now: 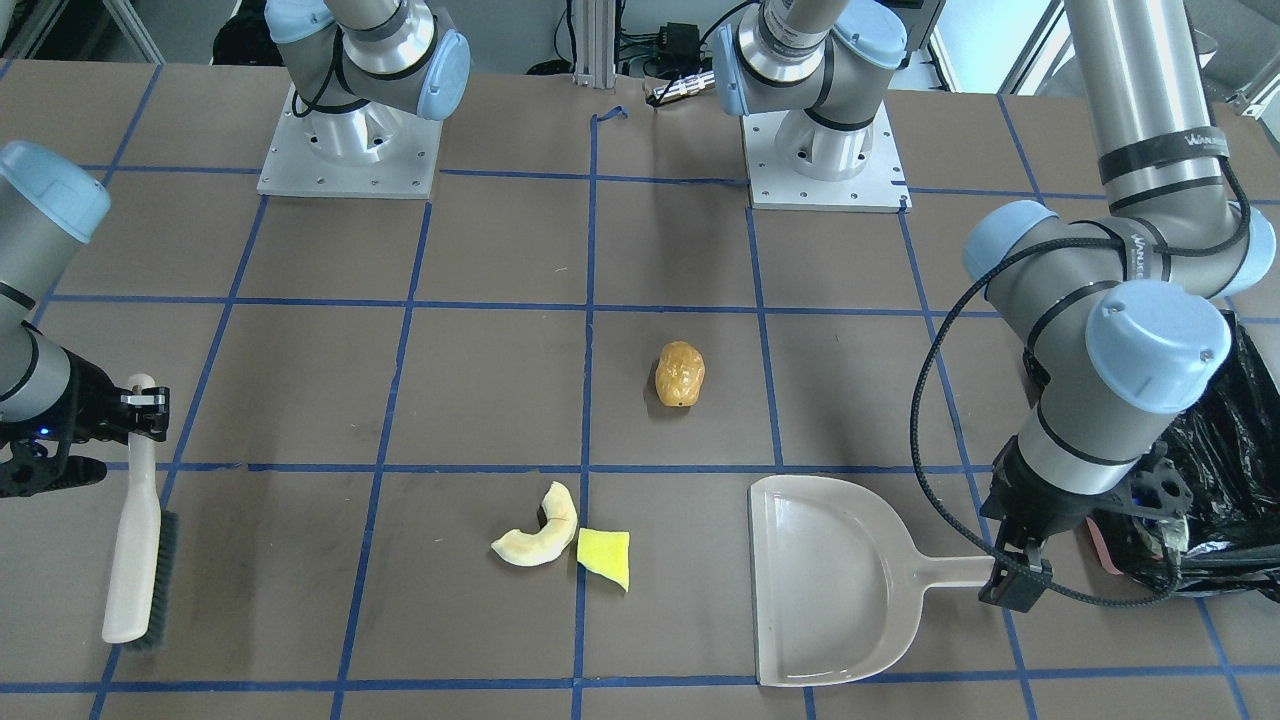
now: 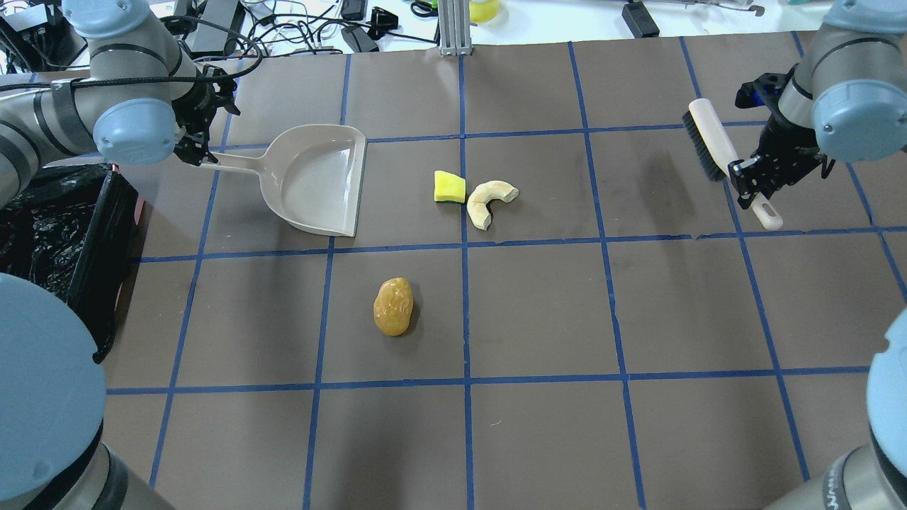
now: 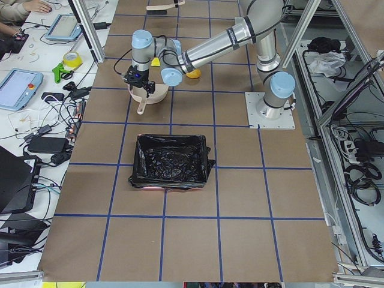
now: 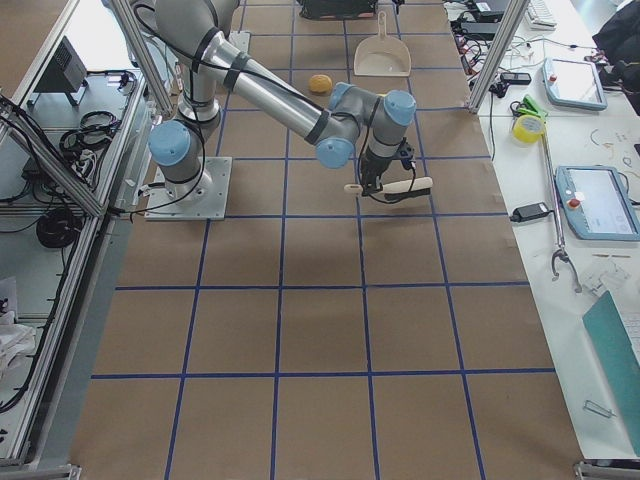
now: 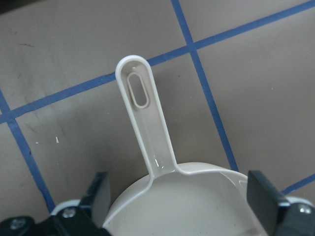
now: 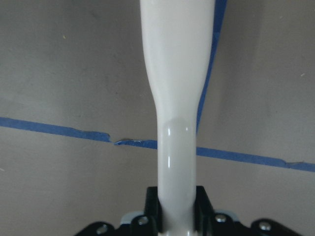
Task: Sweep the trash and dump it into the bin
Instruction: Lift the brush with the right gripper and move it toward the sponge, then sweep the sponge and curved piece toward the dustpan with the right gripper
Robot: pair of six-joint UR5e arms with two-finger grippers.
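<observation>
Left end effector [image 5: 181, 194]: its fingers are spread wide and it holds nothing. It hangs over the handle of the dustpan [image 2: 312, 177]. The views disagree on where along the handle, so we cannot say.
Right end effector [image 6: 176, 209]: it is clamped on the pale handle of the brush [image 1: 133, 530], well apart from the trash. We cannot tell whether the bristles touch the desk [image 2: 538, 312].
Step in hand: we judge it to be taking hold of the dustpan.
Grasp: we would bring the fingers down square on the narrow handle, one on each side. They should close firmly, so that the pan does not twist when the brush pushes against it.
Pan lip: we would keep the straight front edge flat on the desk and facing the trash, so that small pieces cannot slide under it.
Sweep: we would set the brush down beyond the crescent [image 2: 489, 200] and draw it toward the pan, taking the sponge wedge [image 2: 449, 187] along. The two lie just beside each other, near the pan's mouth.
Potato lump [image 2: 393, 306]: it sits apart from the other two, nearer the robot. It looks likely to roll, so we would give it a slow stroke of its own.
Dustpan contents: nothing; all three pieces lie on the desk.
Bin [image 3: 171, 139]: it stands at the robot's left end of the desk, just beside the left arm. The black bag lines it, and we see no trash inside it.
</observation>
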